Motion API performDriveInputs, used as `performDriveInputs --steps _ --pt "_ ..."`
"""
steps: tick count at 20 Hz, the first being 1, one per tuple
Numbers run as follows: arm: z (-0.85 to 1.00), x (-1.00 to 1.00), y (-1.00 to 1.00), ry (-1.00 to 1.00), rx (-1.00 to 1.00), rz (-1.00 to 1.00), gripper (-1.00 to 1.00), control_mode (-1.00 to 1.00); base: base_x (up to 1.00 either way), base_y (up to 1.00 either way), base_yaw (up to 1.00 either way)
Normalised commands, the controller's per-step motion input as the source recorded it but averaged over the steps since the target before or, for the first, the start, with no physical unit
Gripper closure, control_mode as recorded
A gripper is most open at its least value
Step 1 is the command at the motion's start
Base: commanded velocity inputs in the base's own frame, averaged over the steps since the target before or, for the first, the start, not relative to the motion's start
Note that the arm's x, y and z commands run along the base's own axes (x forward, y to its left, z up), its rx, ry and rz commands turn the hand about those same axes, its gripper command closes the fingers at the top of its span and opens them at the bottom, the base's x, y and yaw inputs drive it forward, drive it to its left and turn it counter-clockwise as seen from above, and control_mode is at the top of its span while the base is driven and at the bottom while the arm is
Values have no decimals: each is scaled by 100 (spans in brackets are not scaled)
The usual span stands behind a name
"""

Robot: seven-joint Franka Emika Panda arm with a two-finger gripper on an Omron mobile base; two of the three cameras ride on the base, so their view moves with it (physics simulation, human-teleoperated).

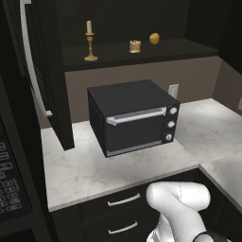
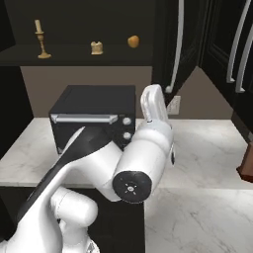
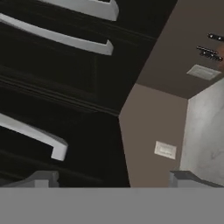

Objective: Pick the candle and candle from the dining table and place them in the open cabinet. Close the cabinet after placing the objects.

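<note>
1. Left base view shows the open cabinet (image 1: 142, 52), its shelf carrying both candles: the thin cream taper in its brass candlestick (image 1: 90, 42) stands upright toward the left, and the stubby candle (image 1: 135, 46) sits apart from it toward the middle.
2. A round orange-yellow fruit (image 1: 154, 38) rests on the same shelf, just right of the stubby candle.
3. The cabinet door (image 1: 47, 75) hangs open at the left, its long silver handle (image 1: 29, 61) running down its edge.
4. Below the shelf, a black toaster oven (image 1: 132, 116) sits on the marble counter (image 1: 85, 170).
5. Right base view has my arm bent in front of the oven, with the forearm rising toward the dark doors at right.
6. Hand view looks along my claw (image 3: 113, 178) at dark cabinet fronts with silver bar handles (image 3: 39, 135) and a brown wall with an outlet plate (image 3: 165, 150).
7. My two fingertips (image 3: 41, 178) stand far apart, wide open, with nothing between them.
</note>
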Motion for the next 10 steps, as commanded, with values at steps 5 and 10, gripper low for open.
performDriveInputs --steps 5,10 --pt "-26 100 82 1 -10 6 -100 -100 0 0 0" --pt "-8 100 84 3 -8 7 -100 -100 0 0 0"
